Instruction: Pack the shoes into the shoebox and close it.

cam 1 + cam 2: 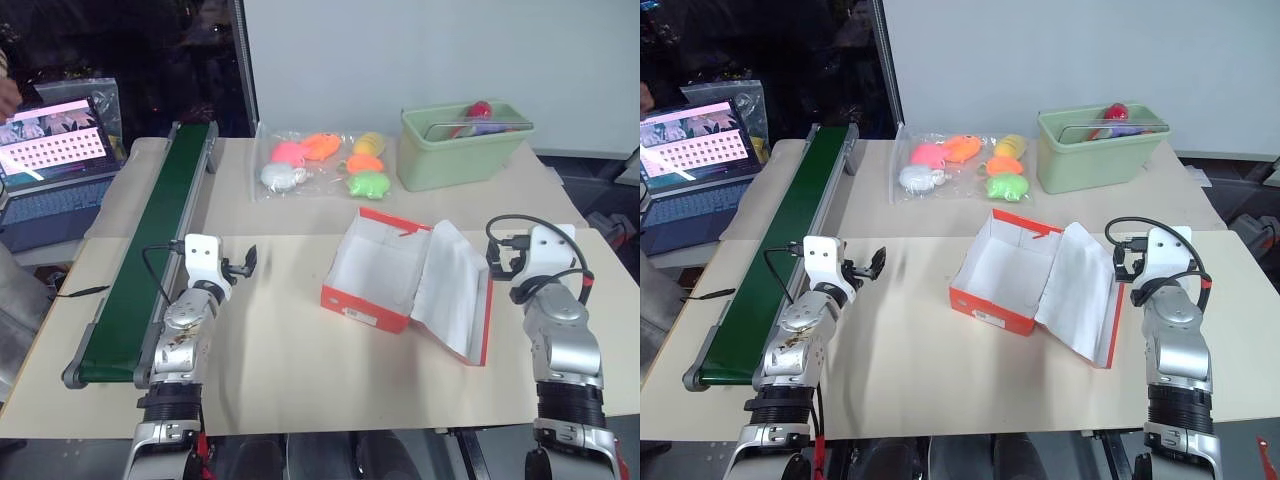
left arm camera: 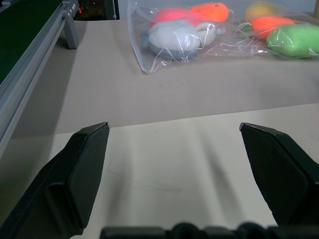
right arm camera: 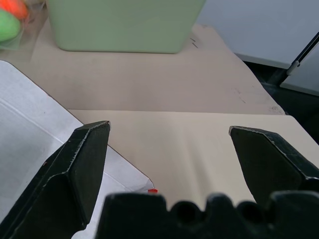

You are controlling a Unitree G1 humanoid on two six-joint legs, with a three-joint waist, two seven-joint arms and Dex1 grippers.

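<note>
Two arms hover over the bench in the head view, the red shoebox lying open and empty between them, its lid folded out beside the right gripper. No shoes appear; I judge they come by the green conveyor, so wait there. Left wrist view: the left gripper has its fingers spread, nothing held, facing the bag of soft toys. Right wrist view: fingers spread and empty, the green bin ahead.
</note>
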